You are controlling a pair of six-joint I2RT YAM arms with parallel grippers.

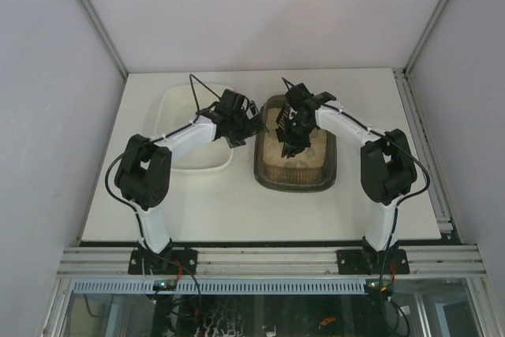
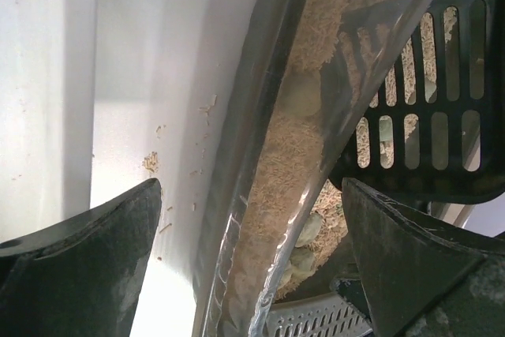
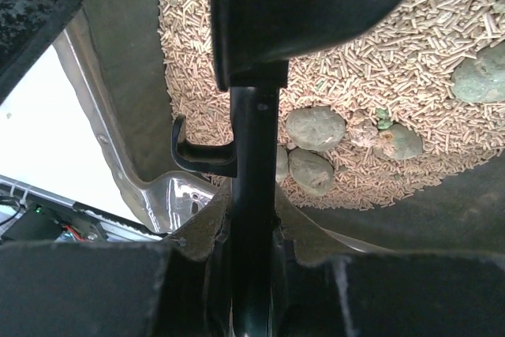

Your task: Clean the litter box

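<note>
Litter box (image 1: 295, 183): on table (image 1: 229, 195), right of centre, just beside white tray (image 1: 197, 159). It holds pellet litter with greenish-grey lumps (image 3: 316, 128).
Left gripper (image 2: 252, 234): jaws spread wide, holding nothing, over the box's left rim.
Right gripper (image 1: 293, 133): jaws closed on handle of black scoop (image 2: 418, 183), its slotted head over the litter.

Side by side, perhaps touching: tray (image 1: 207, 159) left, litter box (image 1: 296, 184) right; scoop (image 1: 293, 138) over litter (image 1: 297, 165) inside.
</note>
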